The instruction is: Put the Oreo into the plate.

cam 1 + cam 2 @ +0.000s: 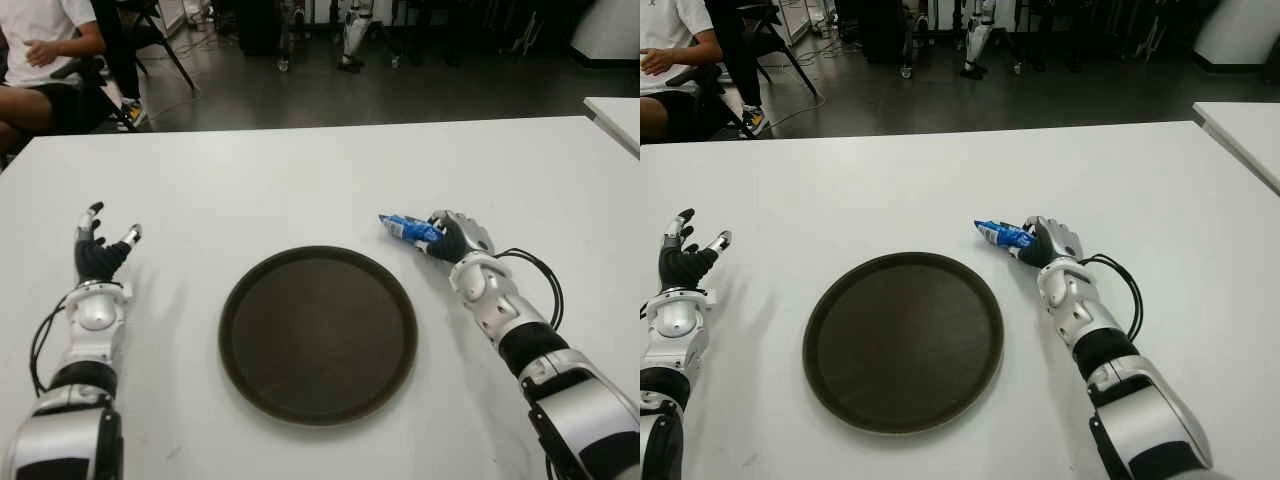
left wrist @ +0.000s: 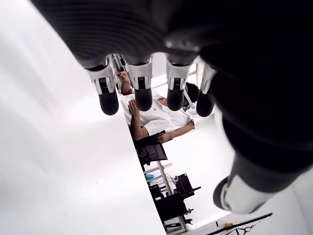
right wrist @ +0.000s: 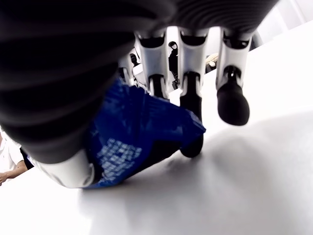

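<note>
The Oreo [image 1: 405,228] is a small blue packet lying on the white table [image 1: 300,180], just right of the plate's far rim. My right hand [image 1: 450,238] is down at the table with its fingers curled over the packet. In the right wrist view the blue packet [image 3: 132,137] sits between the thumb and the fingers [image 3: 191,98]. The plate [image 1: 318,335] is a round dark brown tray in the middle of the table with nothing on it. My left hand [image 1: 100,250] shows to the left of the plate, fingers [image 2: 142,93] spread and holding nothing.
A seated person [image 1: 40,60] in a white shirt is beyond the table's far left corner. A second white table [image 1: 615,115] shows at the right edge. Chairs and equipment stand on the dark floor [image 1: 400,90] behind.
</note>
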{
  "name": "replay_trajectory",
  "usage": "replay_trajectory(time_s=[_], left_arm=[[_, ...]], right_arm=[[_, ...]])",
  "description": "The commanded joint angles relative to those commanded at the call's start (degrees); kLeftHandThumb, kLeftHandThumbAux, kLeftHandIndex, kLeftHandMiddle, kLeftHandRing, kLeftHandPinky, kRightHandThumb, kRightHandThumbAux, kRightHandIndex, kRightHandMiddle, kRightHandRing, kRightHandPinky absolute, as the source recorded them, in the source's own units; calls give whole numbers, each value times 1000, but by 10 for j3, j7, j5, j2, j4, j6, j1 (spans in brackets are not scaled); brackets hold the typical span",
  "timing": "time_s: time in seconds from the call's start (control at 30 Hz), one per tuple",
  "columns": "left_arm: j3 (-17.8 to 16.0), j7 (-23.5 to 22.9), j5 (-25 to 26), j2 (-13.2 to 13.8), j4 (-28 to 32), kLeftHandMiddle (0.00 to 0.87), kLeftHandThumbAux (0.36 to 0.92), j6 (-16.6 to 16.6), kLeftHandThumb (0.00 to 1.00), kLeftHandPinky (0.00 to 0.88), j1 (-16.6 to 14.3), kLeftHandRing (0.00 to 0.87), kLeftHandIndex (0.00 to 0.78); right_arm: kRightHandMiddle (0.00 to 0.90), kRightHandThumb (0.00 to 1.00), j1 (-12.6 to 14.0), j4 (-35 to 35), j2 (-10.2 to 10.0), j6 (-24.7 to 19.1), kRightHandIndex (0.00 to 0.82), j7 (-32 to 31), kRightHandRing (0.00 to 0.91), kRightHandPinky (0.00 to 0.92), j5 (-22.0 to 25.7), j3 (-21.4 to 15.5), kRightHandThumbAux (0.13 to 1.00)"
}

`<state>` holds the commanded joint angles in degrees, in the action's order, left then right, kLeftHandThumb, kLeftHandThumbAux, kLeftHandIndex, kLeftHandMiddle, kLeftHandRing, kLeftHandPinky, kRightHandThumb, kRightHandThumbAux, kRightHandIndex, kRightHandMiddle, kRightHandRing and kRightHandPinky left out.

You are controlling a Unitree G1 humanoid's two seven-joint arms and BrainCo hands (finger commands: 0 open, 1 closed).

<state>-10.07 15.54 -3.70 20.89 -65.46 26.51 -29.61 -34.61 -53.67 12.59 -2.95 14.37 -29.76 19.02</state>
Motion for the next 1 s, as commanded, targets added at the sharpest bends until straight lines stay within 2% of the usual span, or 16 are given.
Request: replay_trajectory(time_s=[0.47,0.73,1.0], left_arm=[[-1,-7,4,-1,6,0,730,1,0,0,2,0,0],[1,-3,1,0,8,0,723,0,0,0,3,0,0],[1,-3,0,1,7,0,747,1,0,0,4,0,0]], right_arm=[[777,701,2,4,-1,4,437,8,771,764,1,-2,720],[755,699,3,7,0,7,435,7,753,745,3,-4,722],[757,699,7,8,-3,28,436,28,758,753,14,-15,722]])
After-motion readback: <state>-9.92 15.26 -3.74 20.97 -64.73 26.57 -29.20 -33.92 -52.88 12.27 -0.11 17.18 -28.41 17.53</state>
